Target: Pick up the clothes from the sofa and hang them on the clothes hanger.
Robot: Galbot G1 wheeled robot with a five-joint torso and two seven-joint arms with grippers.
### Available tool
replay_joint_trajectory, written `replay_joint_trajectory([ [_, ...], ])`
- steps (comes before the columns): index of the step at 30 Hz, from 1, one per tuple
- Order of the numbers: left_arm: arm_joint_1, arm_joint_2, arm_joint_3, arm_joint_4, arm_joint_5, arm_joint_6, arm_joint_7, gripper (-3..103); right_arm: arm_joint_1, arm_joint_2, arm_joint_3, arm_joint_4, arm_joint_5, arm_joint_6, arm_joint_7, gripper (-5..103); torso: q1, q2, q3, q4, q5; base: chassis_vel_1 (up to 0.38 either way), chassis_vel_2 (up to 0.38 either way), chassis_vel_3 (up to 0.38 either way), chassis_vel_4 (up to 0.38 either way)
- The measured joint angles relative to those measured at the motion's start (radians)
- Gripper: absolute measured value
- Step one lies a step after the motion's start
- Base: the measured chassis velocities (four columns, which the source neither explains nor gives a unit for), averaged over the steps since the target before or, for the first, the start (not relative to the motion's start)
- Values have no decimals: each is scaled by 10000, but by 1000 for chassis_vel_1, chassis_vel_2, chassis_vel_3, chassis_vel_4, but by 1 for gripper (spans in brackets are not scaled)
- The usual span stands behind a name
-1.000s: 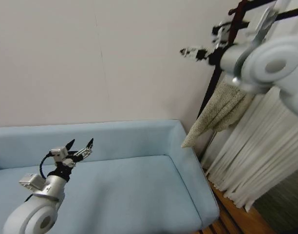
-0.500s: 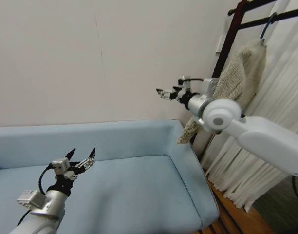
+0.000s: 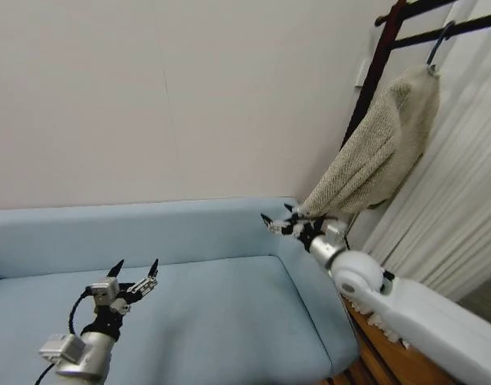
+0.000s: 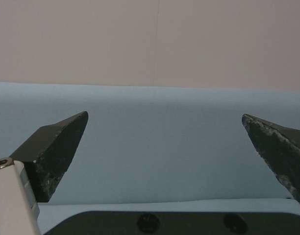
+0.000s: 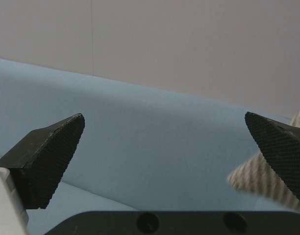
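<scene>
**Head view.** Beige knit garment [image 3: 378, 156] hangs from a hook [image 3: 438, 42] on the dark clothes rack [image 3: 372, 80], at the right, next to the white curtain [image 3: 462, 216]. Its lower end drapes down twd the back corner of the blue sofa [image 3: 221, 321]. L gripper [image 3: 135, 269] sits low at the left, above the seat cushion, fingers spread wide w/ nothing between them. R gripper [image 3: 279, 218] is at the sofa's right end, by the backrest corner and just under the garment's lower edge. Its fingers are parted and hold nothing (whether the wrist brushes the cloth: cannot tell).

**L wrist view.** L gripper [image 4: 164, 142]: both dark fingers [image 4: 54, 152] stand far apart, and the gap holds just the sofa backrest [image 4: 164, 122] w/ the pale wall [image 4: 164, 39] above it.

**R wrist view.** R gripper [image 5: 164, 147]: claw wide, fingers [image 5: 49, 156] well apart, nothing gripped. Sofa backrest [image 5: 140, 127] runs across the gap under the wall [image 5: 164, 44]. A bit of the garment [image 5: 265, 178] shows beside one fingertip, not clamped.
</scene>
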Motion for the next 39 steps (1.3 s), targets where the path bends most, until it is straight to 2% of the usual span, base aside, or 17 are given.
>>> replay_joint_trajectory([
  [4, 332, -321, -53, 0, 706, -191, 239, 100, -1438, 604, 602, 761, -1217, 125, 847, 100, 0, 1, 0, 6, -1, 0, 0, 0, 0],
  [5, 332, -321, -53, 0, 706, -191, 239, 100, -1438, 604, 602, 761, -1217, 125, 847, 100, 0, 1, 0, 6, -1, 0, 0, 0, 0],
  [7, 547, -558, -93, -74, 997, -313, 384, 100, -2227, 956, 1514, 1135, -1656, -289, 844, 100, 1, 0, 1, 8, -1, 0, 0, 0, 0],
  [10, 785, -832, -183, -84, 1150, -538, 575, 100, -3811, 1598, 3558, 1438, -2326, -701, -77, 100, 0, 1, 1, 4, 4, 0, 0, 0, 0],
  [11, 785, -832, -183, -84, 1150, -538, 575, 100, -3811, 1598, 3558, 1438, -2326, -701, -77, 100, 0, 1, 1, 4, 4, 0, 0, 0, 0],
  [12, 818, -870, -201, -85, 1154, -579, 622, 100, -4424, 1872, 4375, 1565, -2563, -771, -495, 100, 0, 1, 0, 5, 0, 0, 0, 0, 0],
  [13, 836, -882, -213, -84, 1153, -586, 632, 100, -4885, 2088, 4863, 1685, -2703, -836, -793, 100, 0, 1, 0, -2, 0, 0, 0, 0, 0],
  [15, 850, -917, -210, -145, 1127, -580, 682, 100, -5920, 2701, 5771, 2011, -2971, -947, -1372, 100, 1, 1, 1, 0, 1, 0, 0, 0, 0],
  [16, 850, -917, -210, -145, 1127, -580, 682, 100, -5920, 2701, 5771, 2011, -2971, -947, -1372, 100, 1, 1, 1, 0, 1, 0, 0, 0, 0],
  [21, 942, -1150, 105, -476, 1070, -93, 928, 100, -7396, 4630, 7405, 2563, -3224, -1328, -2630, 100, 1, 1, 0, 0, 0, 0, 0, 0, 0],
  [22, 942, -1150, 105, -476, 1070, -93, 928, 100, -7396, 4630, 7405, 2563, -3224, -1328, -2630, 100, 1, 1, 0, 0, 0, 0, 0, 0, 0],
  [25, 816, -1111, 305, -605, 1086, 507, 1020, 100, -7271, 5335, 7698, 2720, -3081, -1842, -2645, 100, 1, 1, 1, 2, 0, 0, 0, 0, 0],
  [27, 673, -1010, 276, -605, 1096, 885, 1167, 100, -7012, 5516, 7689, 2726, -2938, -2151, -2448, 100, 1, 1, 2, 4, -2, 0, 0, 0, 0],
  [29, 562, -916, 221, -555, 1097, 987, 1247, 100, -6839, 5591, 7670, 2677, -2893, -2275, -2382, 100, 2, 1, 2, 7, 0, 0, 0, 0, 0],
  [33, 192, -648, -26, -245, 1043, 1004, 1400, 100, -6777, 5793, 7815, 2475, -2893, -2341, -2459, 100, 4, 1, 3, 3, -1, 0, 0, 0, 0],
  [39, 194, -770, -201, -395, 818, 765, 1382, 100, -7248, 6043, 8264, 2467, -2953, -2124, -2589, 100, 3, 1, 3, 2, 0, 0, 0, 0, 0],
])
